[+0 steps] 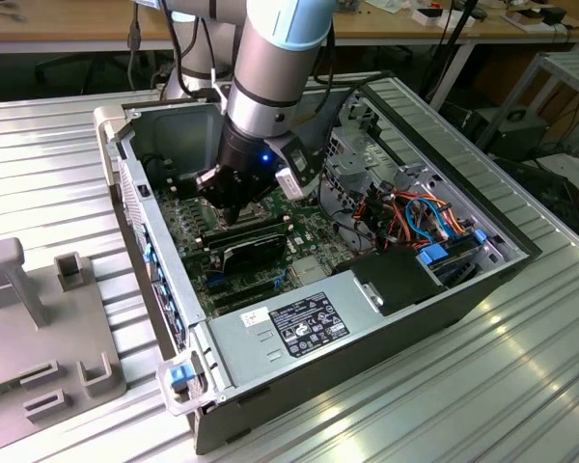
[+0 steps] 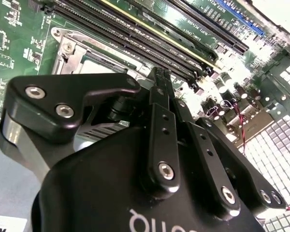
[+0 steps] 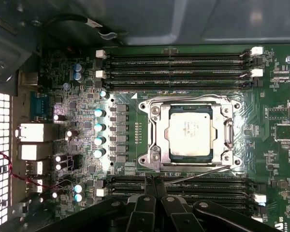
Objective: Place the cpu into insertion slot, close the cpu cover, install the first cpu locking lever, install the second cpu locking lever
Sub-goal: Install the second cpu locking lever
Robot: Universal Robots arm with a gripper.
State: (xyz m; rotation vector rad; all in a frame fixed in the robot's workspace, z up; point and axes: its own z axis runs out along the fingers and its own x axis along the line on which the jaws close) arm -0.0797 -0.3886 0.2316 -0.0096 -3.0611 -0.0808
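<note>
With the silver-faced square cpu (image 3: 190,133) seated under the closed silvery cpu cover (image 3: 155,133), the black gripper (image 3: 153,182), fingers pressed together, hovers beside the thin wire locking lever (image 3: 199,175), which likely wants a precise downward hook.

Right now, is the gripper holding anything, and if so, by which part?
Nothing is held. The gripper has its fingers pressed together with nothing between them, beside the socket. The cpu already sits in the insertion slot under the closed cpu cover.
</note>
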